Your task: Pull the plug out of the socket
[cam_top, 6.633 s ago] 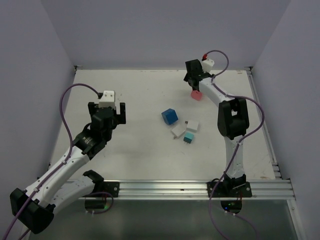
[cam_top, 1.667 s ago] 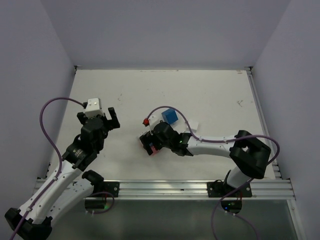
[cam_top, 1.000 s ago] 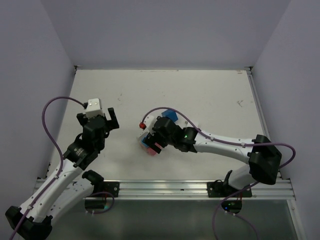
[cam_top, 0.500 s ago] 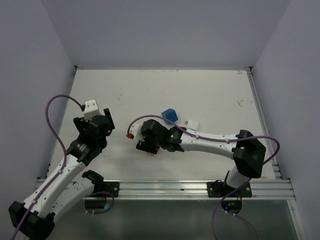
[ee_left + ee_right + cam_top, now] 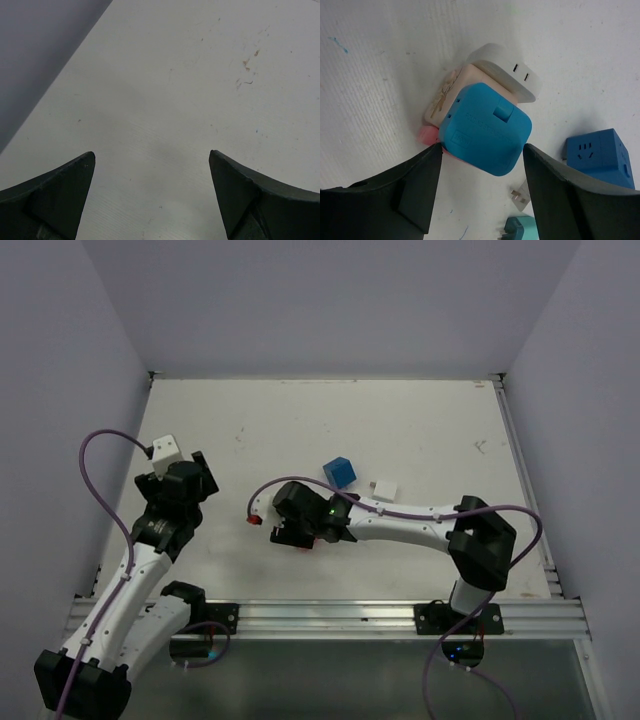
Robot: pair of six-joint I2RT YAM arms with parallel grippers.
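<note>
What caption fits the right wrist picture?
Right gripper straddles the blue plug stuck on the pink socket.

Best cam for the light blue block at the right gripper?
Right wrist: the light blue block sits mid-frame between the fingers of the right gripper, against a pinkish block. Top external: the gripper covers it almost entirely. Left wrist: not in view.

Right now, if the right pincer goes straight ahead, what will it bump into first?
Probably the light blue adapter, which sits right between the right pincer's fingers, atop a pink block. Depth is hard to judge.
</note>
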